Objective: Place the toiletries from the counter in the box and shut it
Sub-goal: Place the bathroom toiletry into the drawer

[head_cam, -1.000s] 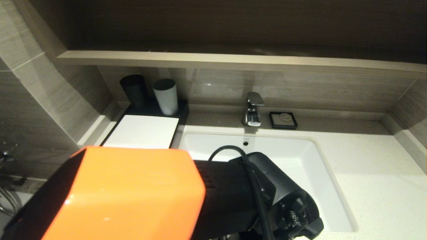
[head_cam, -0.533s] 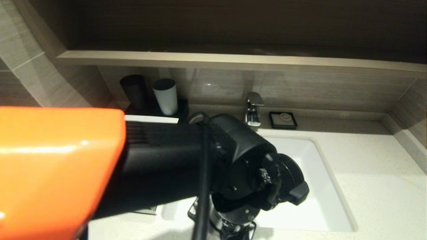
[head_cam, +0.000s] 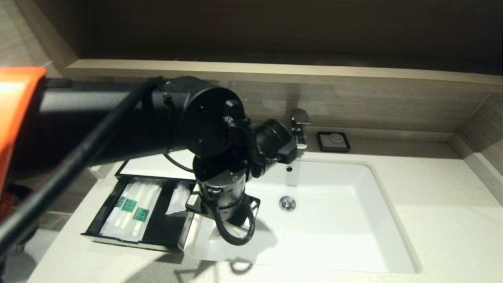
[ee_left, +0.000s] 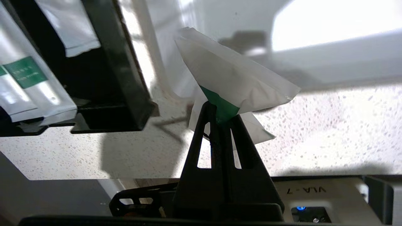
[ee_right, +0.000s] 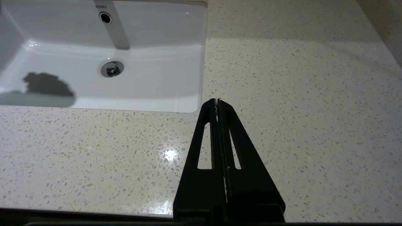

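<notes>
My left gripper [ee_left: 221, 114] is shut on the green-labelled edge of a white packet [ee_left: 232, 78], one of the toiletries, held up over the sink's front left corner and the speckled counter [ee_left: 329, 125] edge there. A further white corner [ee_left: 262, 131] shows behind the fingers; whether it is the same packet I cannot tell. The black box [head_cam: 184, 236] has its drawer pulled open. Long white packets with green labels [head_cam: 133, 208] and a small one [head_cam: 178, 198] lie inside it. The right gripper [ee_right: 217, 102] is shut and empty over bare counter [ee_right: 298, 94] right of the sink.
A chrome faucet [head_cam: 298, 127] and a small black soap dish [head_cam: 333, 141] stand behind the basin. The wood ledge [head_cam: 314, 74] runs overhead along the back. My left arm [head_cam: 118, 118] crosses the back left and hides what stands there.
The left arm has swung away from the camera toward the back, uncovering the open drawer with its packets. Its wrist now points down beside the drawer's right end.
</notes>
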Controlling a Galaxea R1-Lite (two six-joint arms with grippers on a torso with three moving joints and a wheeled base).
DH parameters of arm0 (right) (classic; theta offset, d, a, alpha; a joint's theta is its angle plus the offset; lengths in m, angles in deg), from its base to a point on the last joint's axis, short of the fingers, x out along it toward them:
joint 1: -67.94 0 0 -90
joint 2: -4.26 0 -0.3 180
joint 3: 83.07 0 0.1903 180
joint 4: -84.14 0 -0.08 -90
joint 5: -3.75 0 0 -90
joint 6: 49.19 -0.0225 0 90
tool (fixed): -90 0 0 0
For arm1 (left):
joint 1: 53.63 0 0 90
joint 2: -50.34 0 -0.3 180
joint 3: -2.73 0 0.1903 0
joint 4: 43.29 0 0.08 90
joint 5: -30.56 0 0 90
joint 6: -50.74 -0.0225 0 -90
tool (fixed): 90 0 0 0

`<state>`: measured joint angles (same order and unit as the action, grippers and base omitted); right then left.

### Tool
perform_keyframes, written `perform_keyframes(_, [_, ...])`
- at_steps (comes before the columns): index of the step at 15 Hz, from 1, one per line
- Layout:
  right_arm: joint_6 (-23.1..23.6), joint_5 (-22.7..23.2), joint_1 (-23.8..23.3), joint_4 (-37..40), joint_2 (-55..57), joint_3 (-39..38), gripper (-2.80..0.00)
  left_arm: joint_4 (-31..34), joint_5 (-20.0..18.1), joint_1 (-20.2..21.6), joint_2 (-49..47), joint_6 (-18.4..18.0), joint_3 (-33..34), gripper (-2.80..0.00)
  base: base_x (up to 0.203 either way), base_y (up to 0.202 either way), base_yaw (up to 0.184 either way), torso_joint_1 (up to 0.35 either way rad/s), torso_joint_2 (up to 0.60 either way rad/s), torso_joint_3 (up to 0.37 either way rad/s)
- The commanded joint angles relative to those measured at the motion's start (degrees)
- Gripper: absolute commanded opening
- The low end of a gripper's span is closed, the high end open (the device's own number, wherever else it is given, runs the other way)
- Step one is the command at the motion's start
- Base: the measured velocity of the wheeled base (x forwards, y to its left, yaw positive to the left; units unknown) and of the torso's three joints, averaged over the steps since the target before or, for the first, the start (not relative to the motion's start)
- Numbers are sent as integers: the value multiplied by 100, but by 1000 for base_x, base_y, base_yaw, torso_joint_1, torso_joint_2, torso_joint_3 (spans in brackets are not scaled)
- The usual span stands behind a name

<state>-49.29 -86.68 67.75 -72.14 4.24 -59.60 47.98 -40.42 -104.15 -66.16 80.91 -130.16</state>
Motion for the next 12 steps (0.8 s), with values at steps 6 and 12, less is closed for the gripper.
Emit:
perform_keyframes(6, [-7, 0, 1, 9, -6, -1, -280, -233, 7, 1222, 236, -14, -151, -280, 0, 0, 0, 0, 0, 0])
perform_keyframes(12, [-8, 0, 1, 7, -6, -1, -280, -410, -12, 1878, 418, -37, 41, -280, 0, 0, 0, 0, 0, 0])
